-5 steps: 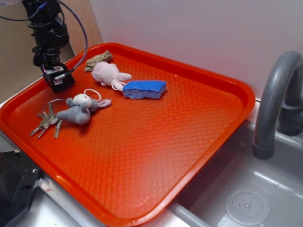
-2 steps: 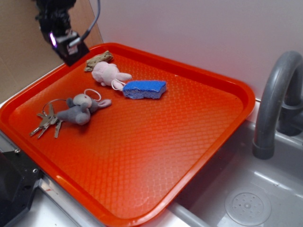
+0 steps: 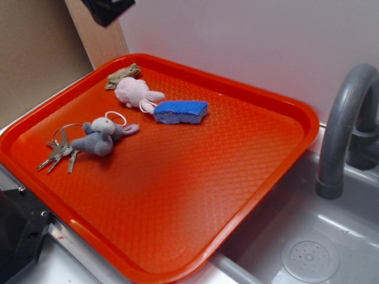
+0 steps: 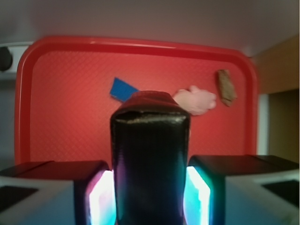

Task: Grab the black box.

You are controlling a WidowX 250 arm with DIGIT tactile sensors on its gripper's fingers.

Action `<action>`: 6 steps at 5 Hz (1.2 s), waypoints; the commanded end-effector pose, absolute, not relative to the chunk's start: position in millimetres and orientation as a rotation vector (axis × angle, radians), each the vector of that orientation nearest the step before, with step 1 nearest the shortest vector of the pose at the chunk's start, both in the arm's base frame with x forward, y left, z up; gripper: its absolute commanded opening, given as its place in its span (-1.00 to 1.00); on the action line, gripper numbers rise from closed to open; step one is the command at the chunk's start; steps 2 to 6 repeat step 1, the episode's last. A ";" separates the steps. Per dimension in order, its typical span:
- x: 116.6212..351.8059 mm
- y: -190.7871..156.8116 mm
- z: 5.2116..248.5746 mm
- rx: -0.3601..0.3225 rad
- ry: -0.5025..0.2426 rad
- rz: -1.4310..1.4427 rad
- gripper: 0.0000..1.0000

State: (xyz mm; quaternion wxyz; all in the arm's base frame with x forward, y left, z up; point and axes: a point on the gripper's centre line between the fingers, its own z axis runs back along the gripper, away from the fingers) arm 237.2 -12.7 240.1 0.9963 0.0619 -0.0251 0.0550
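The black box [image 4: 150,164] is clamped between my two glowing pads [image 4: 101,199] in the wrist view, standing up tall in front of the camera. My gripper [image 4: 150,199] is shut on it and holds it high above the orange tray [image 4: 61,93]. In the exterior view only a black corner of the box [image 3: 108,9] shows at the top edge, above the tray's far left corner; the gripper itself is out of that frame.
On the tray [image 3: 237,177] lie a pink plush [image 3: 135,92], a blue sponge [image 3: 180,111], a grey plush mouse [image 3: 100,137], keys [image 3: 58,155] and a brown scrap [image 3: 122,74]. A grey faucet [image 3: 343,130] and sink [image 3: 308,248] are at the right. A black block [image 3: 15,236] sits at the lower left.
My gripper has risen with the black box from just above the tray's left rear up and to the right, almost out of the exterior frame's top. The things on the tray have not moved.
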 end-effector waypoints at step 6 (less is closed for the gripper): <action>228.5 -1.9 275.7 0.132 -0.142 0.177 -1.00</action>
